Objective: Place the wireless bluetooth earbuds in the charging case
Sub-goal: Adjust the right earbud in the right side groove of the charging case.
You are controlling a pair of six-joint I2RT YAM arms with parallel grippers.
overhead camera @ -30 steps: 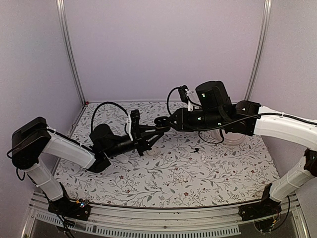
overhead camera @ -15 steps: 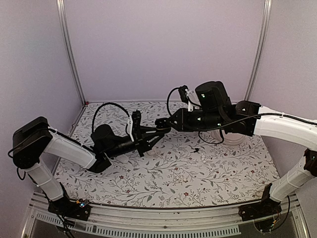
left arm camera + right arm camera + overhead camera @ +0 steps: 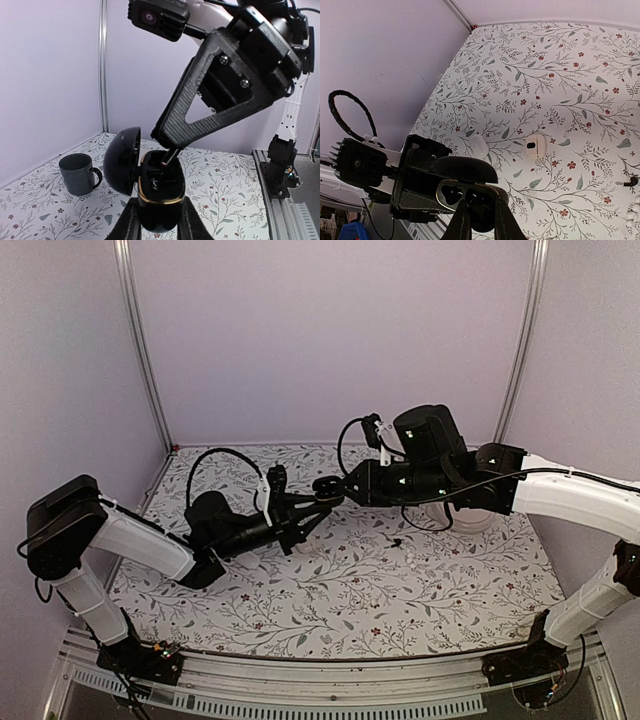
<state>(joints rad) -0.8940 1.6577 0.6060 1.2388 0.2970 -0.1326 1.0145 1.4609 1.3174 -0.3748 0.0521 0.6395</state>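
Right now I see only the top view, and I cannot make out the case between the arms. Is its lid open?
Observer: Yes. The left wrist view shows the lid standing open beside the case.
Operator: What holds the case?
Observer: The left fingers clamp its base from both sides.
Operator: And the right fingers?
Observer: The right fingers dip their tip into the case's open mouth.

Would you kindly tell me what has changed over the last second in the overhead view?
Only slightly: the right end effector, with the earbud at its tip, stayed in place and closed a little. The left end effector stayed shut on the case, lid open, and nothing else visibly moved.
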